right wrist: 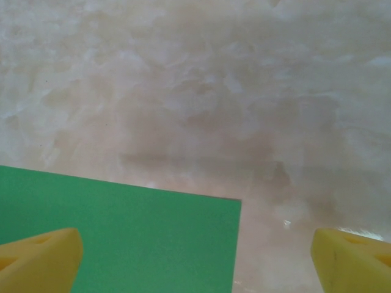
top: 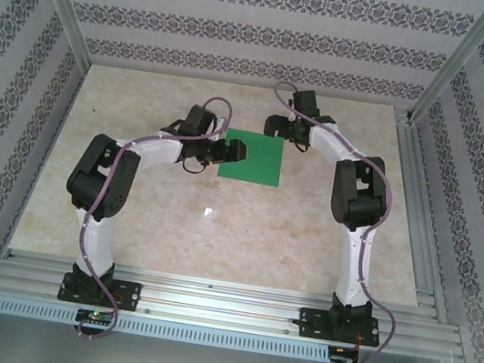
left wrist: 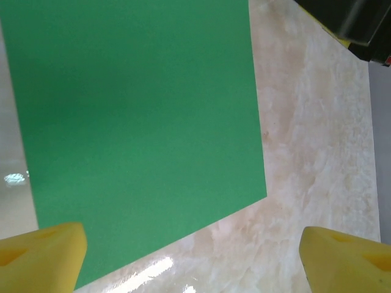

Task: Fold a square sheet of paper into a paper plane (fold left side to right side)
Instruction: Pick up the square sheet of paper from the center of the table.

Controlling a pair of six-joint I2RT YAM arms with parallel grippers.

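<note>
The sheet point(top: 252, 156) lies flat on the bench point(top: 307, 238) as a plain green square. It sits in the far half, about midway between the left and right edges and well away from the near edge where the arms are bolted.

The left tool point(top: 236, 151) reaches in from the left and sits over the sheet's left edge. In the left wrist view its two yellow pads stand wide apart with nothing between them. One pad point(left wrist: 43, 256) is over the green margin near a corner of the sheet, and the other point(left wrist: 345, 259) is over bare marbled bench. That view does not show whether either pad touches the paper.

The right tool point(top: 274, 124) curls in from the right and hangs at the sheet's far edge. The right wrist view also shows its jaws spread wide and holding nothing. One pad point(right wrist: 40, 259) is above the green and the other point(right wrist: 354, 256) is above bare bench. A corner of the sheet point(right wrist: 122, 238) lies between them, and the paper's edges look straight and flush with the surface.
</note>
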